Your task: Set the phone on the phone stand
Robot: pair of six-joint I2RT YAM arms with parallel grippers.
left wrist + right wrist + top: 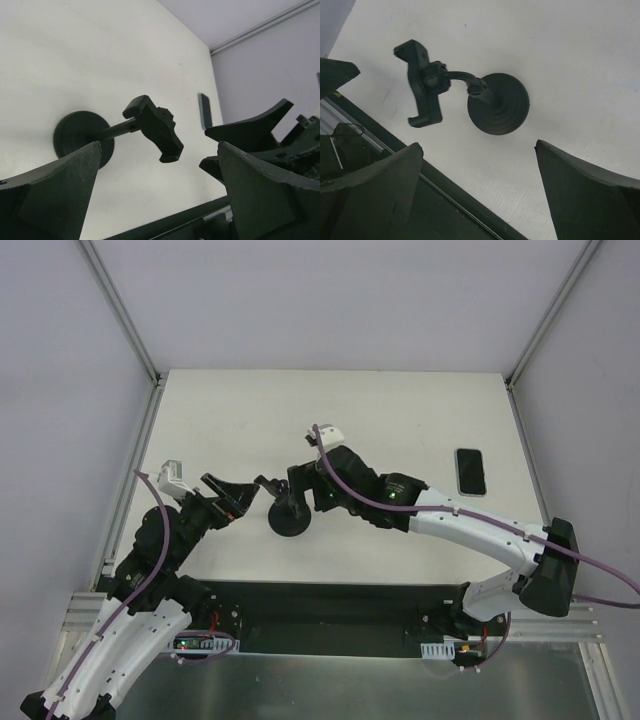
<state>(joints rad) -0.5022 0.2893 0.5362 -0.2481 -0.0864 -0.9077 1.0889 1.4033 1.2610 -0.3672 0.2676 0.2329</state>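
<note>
The phone (471,471) lies flat on the white table, far right, dark face up; in the left wrist view the phone (204,111) shows as a thin dark slab. The black phone stand (288,518) stands mid-table on its disc base (500,102), and its holder (422,85) is empty. My left gripper (235,498) is open just left of the stand, nothing between its fingers (65,190). Close on the stand's right, my right gripper (298,490) is also open and empty. Both grippers flank the stand without touching it.
A black strip (330,600) runs along the table's near edge, by the arm bases. White walls with metal corner posts (120,310) close in the table on the left, back and right. The right arm (470,525) stretches across the table between stand and phone.
</note>
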